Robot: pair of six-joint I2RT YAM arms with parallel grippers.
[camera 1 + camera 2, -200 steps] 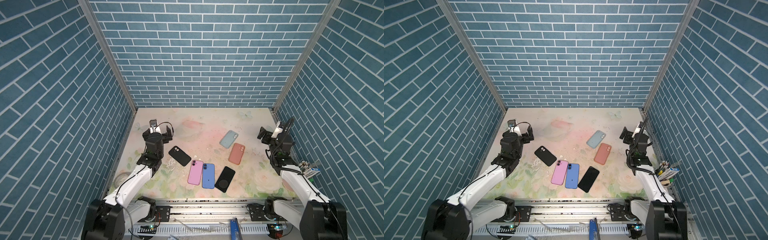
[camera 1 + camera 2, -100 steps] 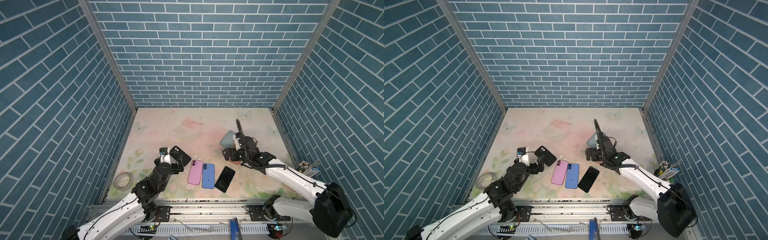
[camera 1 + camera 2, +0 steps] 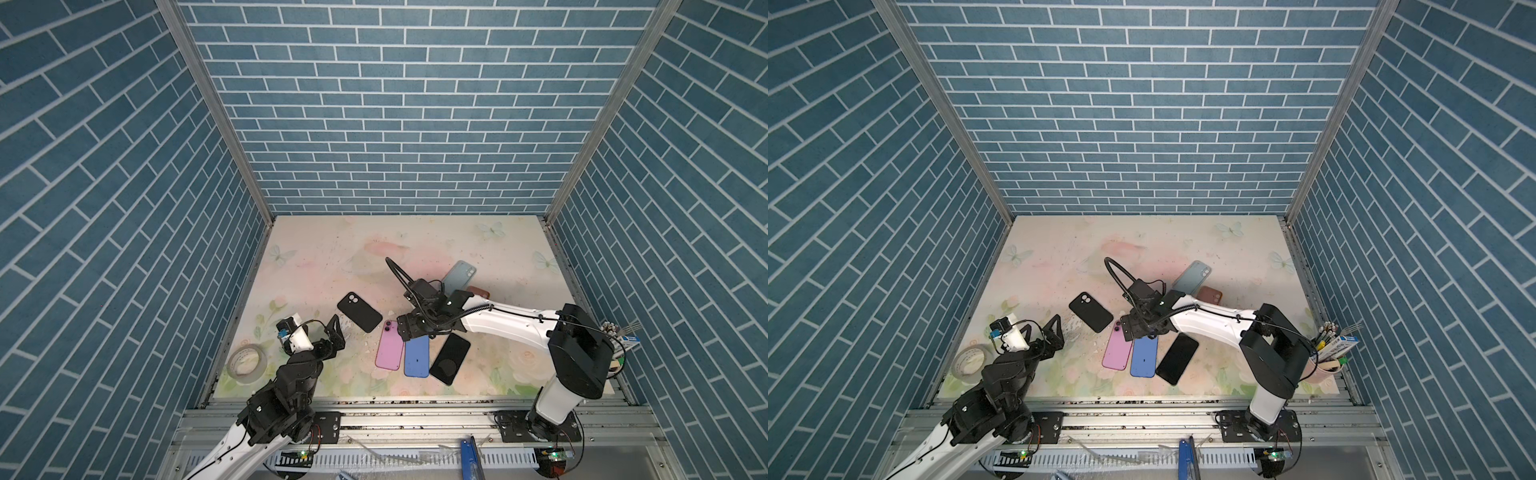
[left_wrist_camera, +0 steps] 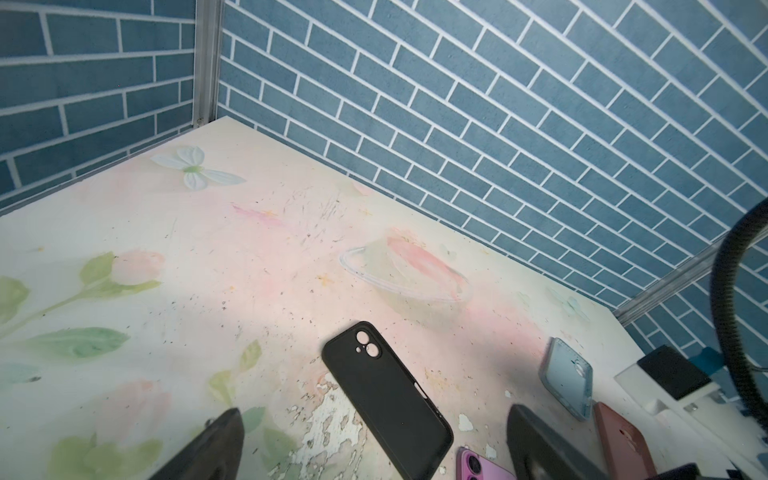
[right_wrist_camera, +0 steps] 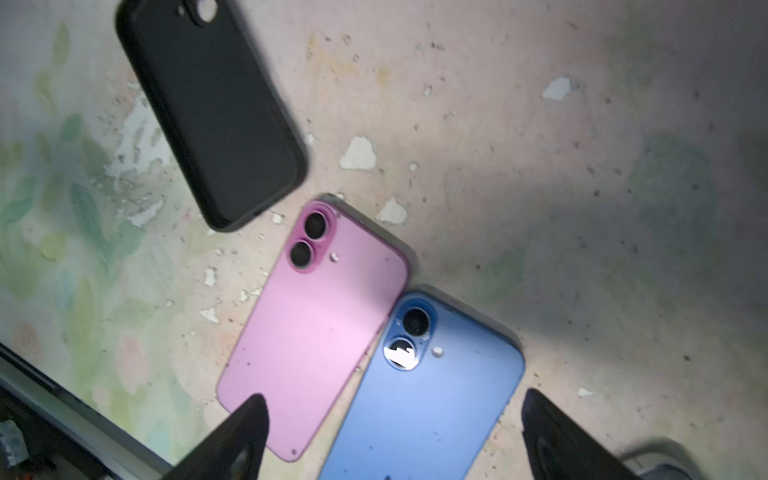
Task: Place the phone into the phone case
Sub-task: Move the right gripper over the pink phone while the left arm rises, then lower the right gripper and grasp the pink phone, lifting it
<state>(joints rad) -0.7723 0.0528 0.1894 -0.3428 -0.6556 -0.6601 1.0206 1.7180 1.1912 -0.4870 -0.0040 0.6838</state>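
Observation:
Three phones lie side by side near the front: a pink phone (image 3: 390,345) (image 5: 311,332), a blue phone (image 3: 417,356) (image 5: 428,399) and a black phone (image 3: 450,358). An empty black phone case (image 3: 359,311) (image 4: 386,399) lies to their left. A light-blue case (image 3: 458,277) (image 4: 567,382) and a brown case (image 3: 478,291) lie further back. My right gripper (image 3: 405,330) (image 5: 392,397) hangs open over the camera end of the blue phone, holding nothing. My left gripper (image 3: 334,332) (image 4: 374,415) stands open just left of the black case, empty.
A roll of tape (image 3: 248,362) lies by the left wall at the front. A pink cup of pens (image 3: 1325,357) stands at the front right corner. Blue brick walls close in three sides, and a metal rail (image 3: 395,409) runs along the front.
The right arm has swung in from the side wall, and the left arm has drawn back toward the front. The right gripper moved left past the cases to above the pink and blue phones. The left gripper came down beside the black case.

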